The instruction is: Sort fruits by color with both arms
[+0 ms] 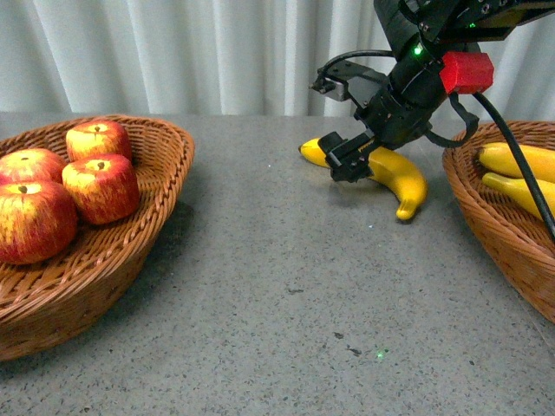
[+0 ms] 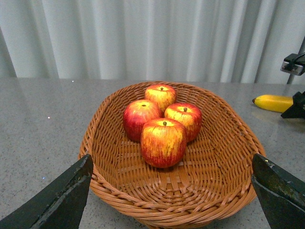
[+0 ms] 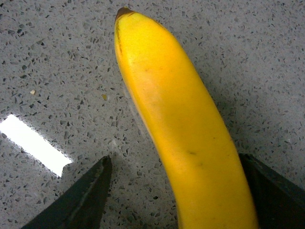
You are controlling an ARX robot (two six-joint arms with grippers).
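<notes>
Several red apples point(image 1: 100, 186) lie in the left wicker basket point(image 1: 165, 152). One yellow banana point(image 1: 395, 178) lies on the grey table, and two more bananas point(image 1: 520, 160) rest in the right basket point(image 1: 486, 217). My right gripper point(image 1: 338, 121) is open and straddles the table banana around its middle. In the right wrist view that banana point(image 3: 190, 133) runs between the dark fingers point(image 3: 86, 198). My left gripper point(image 2: 169, 198) is open with nothing in it, just short of the near rim of the apple basket point(image 2: 228, 143). The apples point(image 2: 163, 141) are beyond it.
A white curtain point(image 1: 173, 52) hangs behind the table. Grey speckled tabletop point(image 1: 295, 295) lies between the two baskets. The right arm's black cable point(image 1: 520, 160) trails over the right basket. In the left wrist view the table banana point(image 2: 272, 102) shows far off beside the right gripper.
</notes>
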